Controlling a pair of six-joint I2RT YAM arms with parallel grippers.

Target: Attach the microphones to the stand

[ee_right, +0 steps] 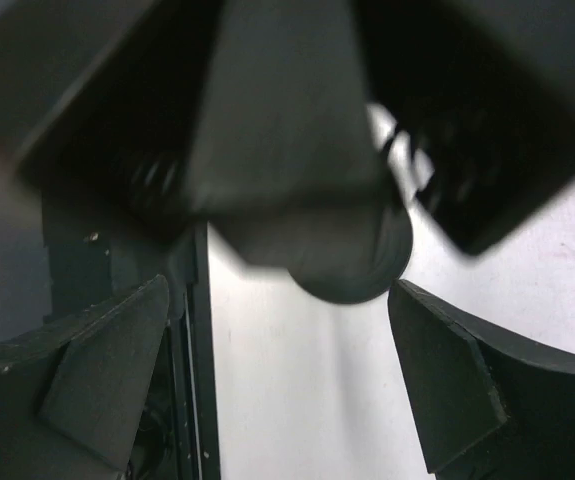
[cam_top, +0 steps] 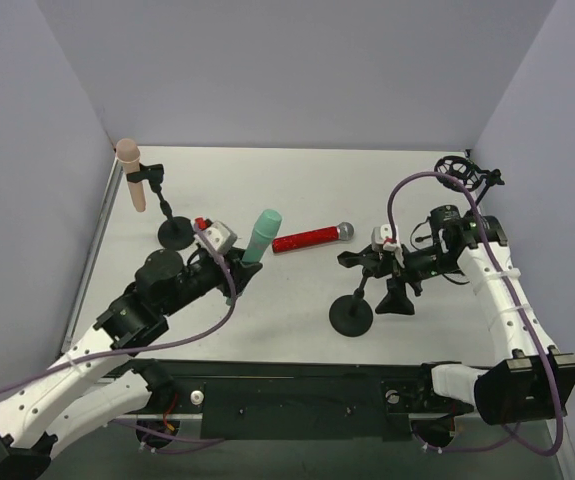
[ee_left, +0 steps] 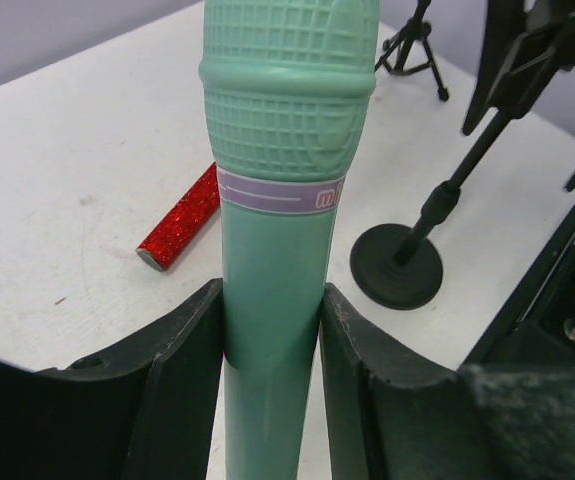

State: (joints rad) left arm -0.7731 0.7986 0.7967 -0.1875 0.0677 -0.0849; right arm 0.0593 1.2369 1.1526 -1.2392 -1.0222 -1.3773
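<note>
My left gripper [cam_top: 239, 270] [ee_left: 272, 300] is shut on the handle of the mint green microphone [cam_top: 261, 238] [ee_left: 282, 160] and holds it upright above the table. The glittery red microphone [cam_top: 312, 238] [ee_left: 182, 218] lies flat on the table just right of it. At the back left, the pale pink microphone [cam_top: 129, 178] sits in the clip of a round-based stand [cam_top: 175, 232]. A second round-based stand [cam_top: 351, 316] [ee_left: 397, 265] has an empty clip. My right gripper [cam_top: 399, 296] [ee_right: 279, 300] is open beside that stand's top, whose blurred clip fills the upper right wrist view.
A third stand [cam_top: 464, 172] with a ring-shaped mount is at the back right corner, and a tripod foot [ee_left: 417, 42] shows in the left wrist view. Grey walls close the table on three sides. The black base rail [cam_top: 297, 395] runs along the near edge.
</note>
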